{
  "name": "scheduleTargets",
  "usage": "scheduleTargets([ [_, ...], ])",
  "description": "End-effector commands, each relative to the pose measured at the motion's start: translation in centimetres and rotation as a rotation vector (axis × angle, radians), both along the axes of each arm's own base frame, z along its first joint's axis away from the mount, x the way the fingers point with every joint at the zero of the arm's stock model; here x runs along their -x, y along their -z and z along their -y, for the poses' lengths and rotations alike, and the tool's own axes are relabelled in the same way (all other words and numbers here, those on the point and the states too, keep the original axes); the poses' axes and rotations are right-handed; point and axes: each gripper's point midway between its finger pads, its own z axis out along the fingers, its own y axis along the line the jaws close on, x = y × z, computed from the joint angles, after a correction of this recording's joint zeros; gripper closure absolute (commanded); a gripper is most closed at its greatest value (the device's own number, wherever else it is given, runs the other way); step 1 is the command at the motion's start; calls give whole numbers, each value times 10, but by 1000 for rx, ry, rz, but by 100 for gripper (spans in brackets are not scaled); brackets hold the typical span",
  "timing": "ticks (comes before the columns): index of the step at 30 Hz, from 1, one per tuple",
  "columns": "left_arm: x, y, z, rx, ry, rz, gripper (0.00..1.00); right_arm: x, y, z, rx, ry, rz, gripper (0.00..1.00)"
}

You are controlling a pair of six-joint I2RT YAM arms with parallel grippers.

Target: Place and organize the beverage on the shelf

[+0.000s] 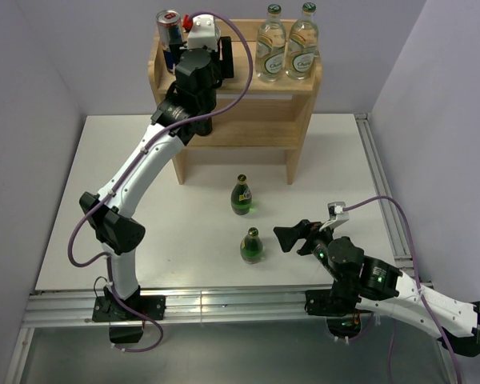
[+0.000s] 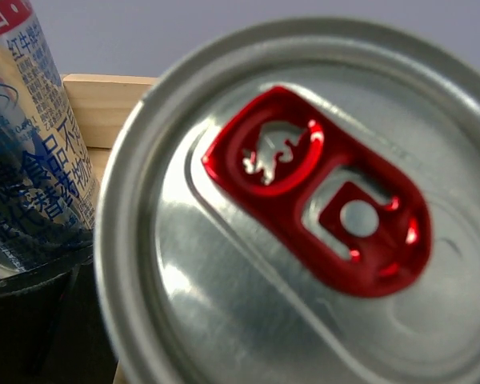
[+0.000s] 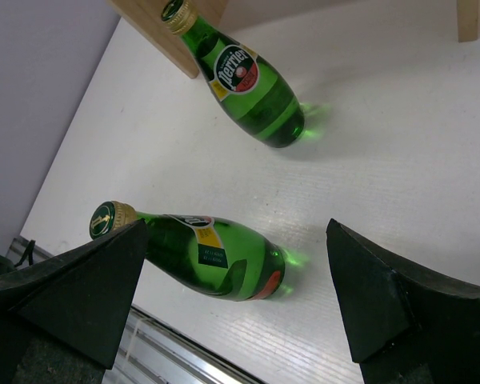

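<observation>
The wooden shelf (image 1: pixel 248 132) stands at the back. On its top are two clear bottles (image 1: pixel 272 44) (image 1: pixel 303 42) at the right and one silver-and-blue can (image 1: pixel 168 30) at the left. My left gripper (image 1: pixel 202 38) is over the shelf top right beside that can. In its wrist view a second can's top with a red tab (image 2: pixel 304 208) fills the frame and hides one of the fingers. Two green bottles stand on the table, one farther (image 1: pixel 241 196) (image 3: pixel 252 88) and one nearer (image 1: pixel 252 246) (image 3: pixel 208 256). My right gripper (image 1: pixel 292 238) (image 3: pixel 237 232) is open, low, facing the nearer bottle.
The standing can (image 2: pixel 32 144) and the shelf's wooden rim (image 2: pixel 104 100) show at the left of the left wrist view. The farther green bottle stands in front of the gap between the shelf's legs. An aluminium rail (image 1: pixel 224 304) runs along the table's near edge. Walls enclose both sides.
</observation>
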Motion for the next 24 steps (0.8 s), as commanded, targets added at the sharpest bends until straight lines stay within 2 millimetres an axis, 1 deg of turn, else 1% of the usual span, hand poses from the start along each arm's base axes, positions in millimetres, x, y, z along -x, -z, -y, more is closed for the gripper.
scheduleTargets([
  [1,-2,-13,-8,9,-31,36,14,-2,-3,0,-20,17,11,0],
  [4,-4,-15,-8,13,-35,45,15,-2,-3,0,-22,17,12,0],
  [5,-6,-11,-5,7,-33,37,15,-2,-4,0,-26,17,13,0],
  [6,-6,-14,-6,12,-35,43,15,-2,-3,0,-24,19,12,0],
  [7,-9,-11,-5,8,-36,38,16,-3,-3,0,-24,19,12,0],
  [11,-12,-8,-3,14,-31,37,17,-3,-3,0,-21,18,13,0],
  [17,-19,-3,-7,27,-38,31,20,-3,-2,-1,-18,19,10,0],
  [24,-28,5,-10,35,-40,19,20,-4,-1,-1,-11,23,7,0],
])
